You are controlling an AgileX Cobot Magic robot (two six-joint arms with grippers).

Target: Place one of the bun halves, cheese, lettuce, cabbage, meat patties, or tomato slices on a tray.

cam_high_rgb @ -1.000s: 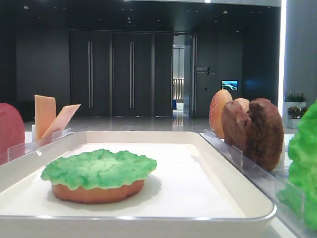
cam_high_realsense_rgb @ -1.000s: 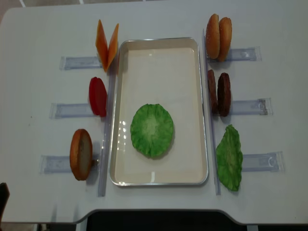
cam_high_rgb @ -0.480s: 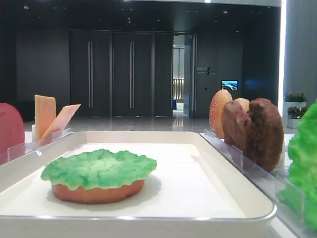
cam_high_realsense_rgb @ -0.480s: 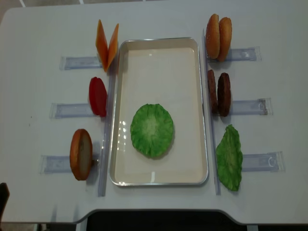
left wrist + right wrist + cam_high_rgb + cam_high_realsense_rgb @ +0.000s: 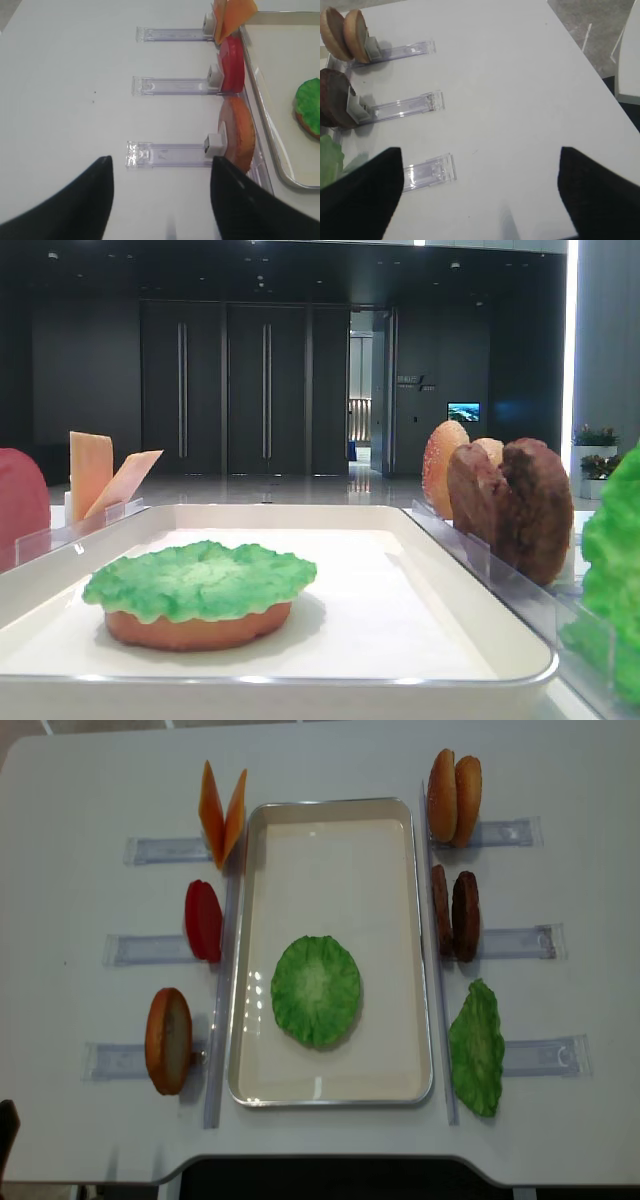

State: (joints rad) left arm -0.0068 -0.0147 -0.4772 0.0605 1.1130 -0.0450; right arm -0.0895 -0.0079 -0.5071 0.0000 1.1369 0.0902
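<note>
The white tray (image 5: pixel 330 810) lies mid-table. In it a lettuce leaf (image 5: pixel 316 990) rests on a bun half (image 5: pixel 195 628). Left of the tray stand cheese slices (image 5: pixel 222 815), a tomato slice (image 5: pixel 203 920) and a bun half (image 5: pixel 168 1040). On its right stand two bun halves (image 5: pixel 455 797), meat patties (image 5: pixel 455 915) and another lettuce leaf (image 5: pixel 476 1048). Cabbage is out of view. My left gripper (image 5: pixel 161 165) hovers open over bare table near the front left bun half (image 5: pixel 239 132). My right gripper (image 5: pixel 479 165) hovers open, empty, right of the holders.
Clear plastic holders (image 5: pixel 150 850) stick out from both long sides of the tray, one per food row. The table's right edge (image 5: pixel 585 65) and front edge are close to the right gripper. Bare white table lies outside the holders on both sides.
</note>
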